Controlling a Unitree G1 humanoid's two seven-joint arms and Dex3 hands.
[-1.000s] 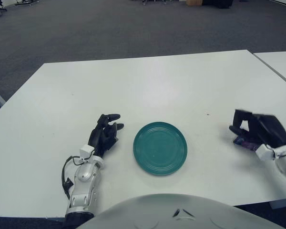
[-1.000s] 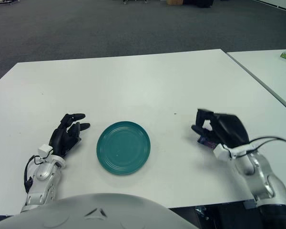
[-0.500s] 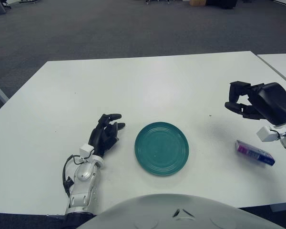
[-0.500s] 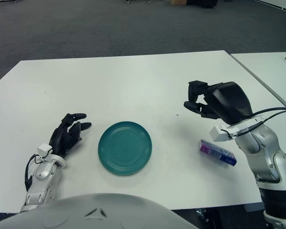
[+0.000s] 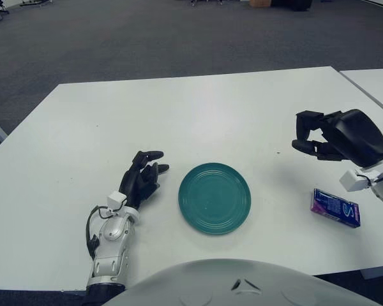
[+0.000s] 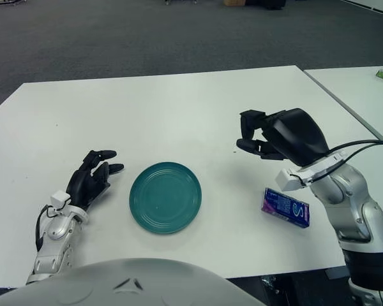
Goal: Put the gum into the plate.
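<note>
A teal plate [image 5: 214,197] lies flat near the table's front middle, with nothing on it. The gum [image 5: 335,207], a purple-and-blue pack, lies flat on the table to the plate's right. My right hand [image 5: 308,135] hovers in the air above and slightly left of the gum, fingers curled and holding nothing. My left hand [image 5: 144,170] shows just left of the plate, palm facing sideways with fingers relaxed.
The white table [image 5: 179,121] stretches far back behind the plate. A second white table [image 5: 376,83] stands to the right across a narrow gap. Dark carpet lies beyond.
A second ago my right hand was down over the gum. It has since risen without it and drifted left toward the plate, and the gum lies on the table. The left hand has not moved.
</note>
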